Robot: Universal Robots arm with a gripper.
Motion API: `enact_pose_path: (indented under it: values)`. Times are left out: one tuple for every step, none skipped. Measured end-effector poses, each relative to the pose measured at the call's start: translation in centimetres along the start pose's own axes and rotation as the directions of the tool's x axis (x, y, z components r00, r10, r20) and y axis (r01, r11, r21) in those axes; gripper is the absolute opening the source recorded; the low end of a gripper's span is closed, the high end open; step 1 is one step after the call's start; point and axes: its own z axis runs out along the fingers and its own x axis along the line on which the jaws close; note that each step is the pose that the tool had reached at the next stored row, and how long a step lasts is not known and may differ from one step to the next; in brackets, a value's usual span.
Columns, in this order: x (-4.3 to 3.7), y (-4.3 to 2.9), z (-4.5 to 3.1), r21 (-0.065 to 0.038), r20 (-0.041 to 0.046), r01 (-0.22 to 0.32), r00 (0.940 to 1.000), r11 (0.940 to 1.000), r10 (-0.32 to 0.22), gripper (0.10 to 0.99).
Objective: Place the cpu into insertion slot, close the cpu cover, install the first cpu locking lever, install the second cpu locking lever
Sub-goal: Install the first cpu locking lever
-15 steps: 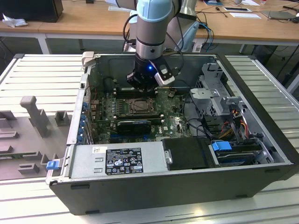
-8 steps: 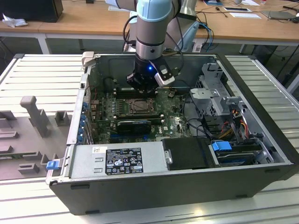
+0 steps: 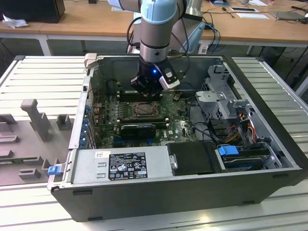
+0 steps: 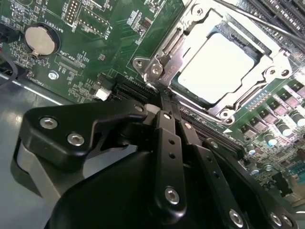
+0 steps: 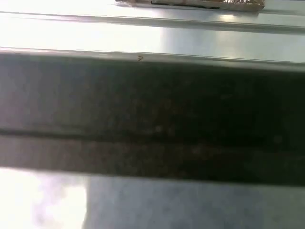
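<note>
Nearest the exterior view: power supply (image 3: 125, 166), a grey box with a printed label, along the near wall of the open computer case (image 3: 269, 185), which lies on its side on a ribbed grey surface.
Beside it: blue clip (image 3: 228, 150) at the drive area, toward the exterior view's right.
Mid case: green motherboard (image 3: 175, 129), carrying a long black card (image 3: 138, 129).
Insertion slot (image 3: 143, 110): square socket on the motherboard, just beyond the black card.
Cpu (image 4: 217, 63): pale square chip lying flat inside the socket, seen in the second wrist view.
Cpu cover (image 4: 248, 98): shiny metal frame lying down around the chip, its window showing the chip's face.
Hand (image 4: 166, 95): black fingers pressed together to a narrow tip, holding nothing, the tip at the socket's edge next to a silver latch (image 4: 164, 67).
Coin cell (image 4: 40, 39): round silver battery on the board, well apart from the socket.
Arm (image 3: 156, 29): pale blue and grey, descending into the case from above the socket.
Farthest: wooden desk (image 3: 86, 19) beyond the case.
</note>
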Motion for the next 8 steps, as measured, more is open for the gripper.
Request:
enact_pose_path:
  values:
    - [0.0,0.02,-0.12,-0.001,0.0005,0.0,1.0,1.0,0.0,0.106]
    - [0.0,0.05,-0.39,-0.001,0.0002,0.0,1.0,1.0,0.0,0.106]
    - [0.01,0.07,-0.73,0.0,-0.0003,0.0,1.0,1.0,0.0,0.106]
    - [0.01,0.13,-1.23,0.0,-0.0003,0.0,1.0,1.0,0.0,0.106]
    - [0.01,0.22,-2.09,0.0,-0.0003,0.0,1.0,1.0,0.0,0.106]
    - [0.01,0.17,-2.13,0.0,-0.0003,0.0,1.0,1.0,0.0,0.106]
    - [0.02,0.06,-2.15,0.0,-0.0003,0.0,1.0,1.0,0.0,0.106]
    - [0.03,-0.02,-2.16,0.0,-0.0003,0.0,1.0,1.0,0.0,0.106]
